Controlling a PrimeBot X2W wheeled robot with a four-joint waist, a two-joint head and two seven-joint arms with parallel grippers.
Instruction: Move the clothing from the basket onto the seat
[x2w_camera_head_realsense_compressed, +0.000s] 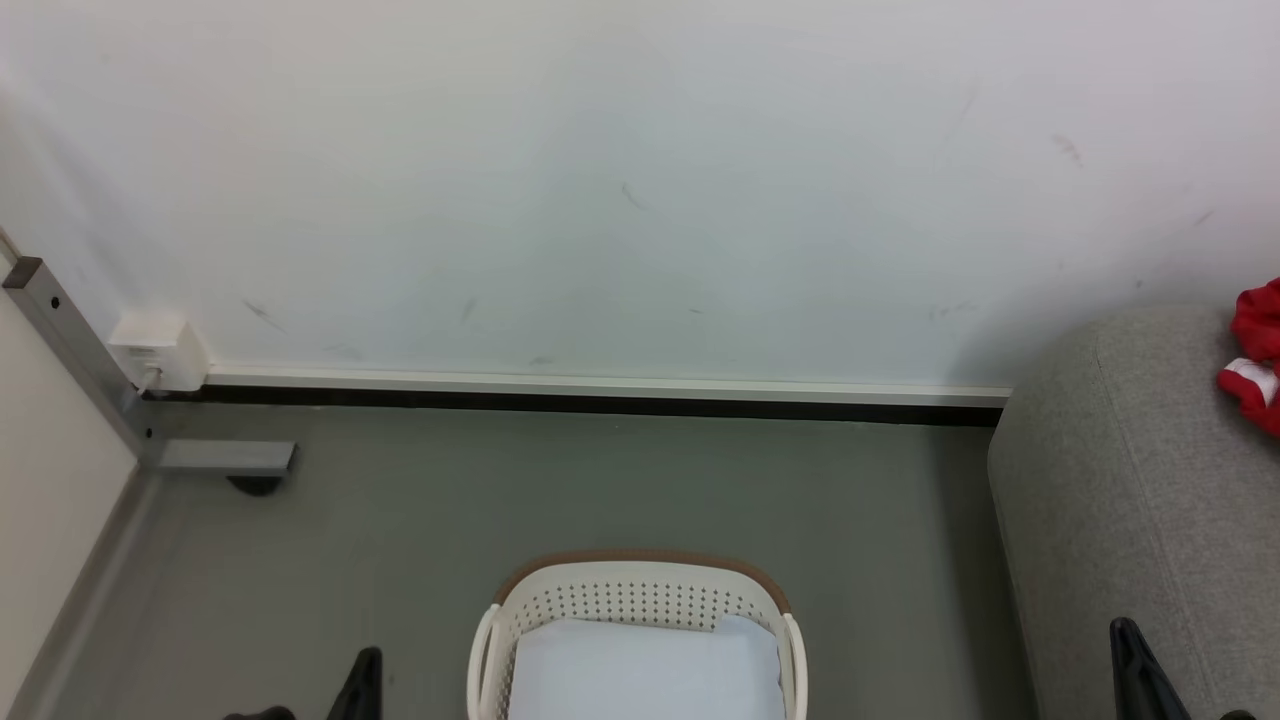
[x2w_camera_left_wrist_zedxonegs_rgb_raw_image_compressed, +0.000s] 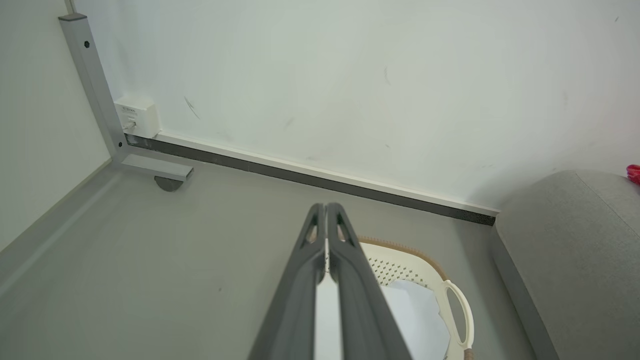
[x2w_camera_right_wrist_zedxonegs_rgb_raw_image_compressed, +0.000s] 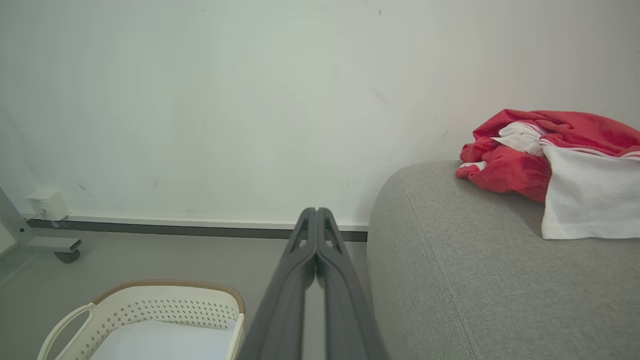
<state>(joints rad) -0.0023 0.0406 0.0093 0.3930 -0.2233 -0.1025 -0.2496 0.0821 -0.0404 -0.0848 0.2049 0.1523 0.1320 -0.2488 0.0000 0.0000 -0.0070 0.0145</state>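
Note:
The red and white clothing (x2w_camera_right_wrist_zedxonegs_rgb_raw_image_compressed: 545, 160) lies in a crumpled heap on the grey sofa seat (x2w_camera_right_wrist_zedxonegs_rgb_raw_image_compressed: 475, 285), near the wall; in the head view its red edge (x2w_camera_head_realsense_compressed: 1255, 350) shows at the far right on the sofa (x2w_camera_head_realsense_compressed: 1120, 520). The cream perforated basket (x2w_camera_head_realsense_compressed: 640, 590) with a brown rim stands on the floor left of the sofa, holding a flat pale sheet (x2w_camera_head_realsense_compressed: 640, 665). No red fabric shows inside it. My left gripper (x2w_camera_left_wrist_zedxonegs_rgb_raw_image_compressed: 325, 207) is shut and empty above the floor beside the basket (x2w_camera_left_wrist_zedxonegs_rgb_raw_image_compressed: 425, 265). My right gripper (x2w_camera_right_wrist_zedxonegs_rgb_raw_image_compressed: 316, 212) is shut and empty, between the basket (x2w_camera_right_wrist_zedxonegs_rgb_raw_image_compressed: 165, 300) and the sofa.
A white wall with a dark baseboard (x2w_camera_head_realsense_compressed: 600, 400) runs behind everything. A grey metal frame leg with a caster (x2w_camera_head_realsense_compressed: 225, 460) and a white outlet box (x2w_camera_head_realsense_compressed: 155, 350) stand in the far left corner. Grey floor (x2w_camera_head_realsense_compressed: 600, 490) lies open between basket and wall.

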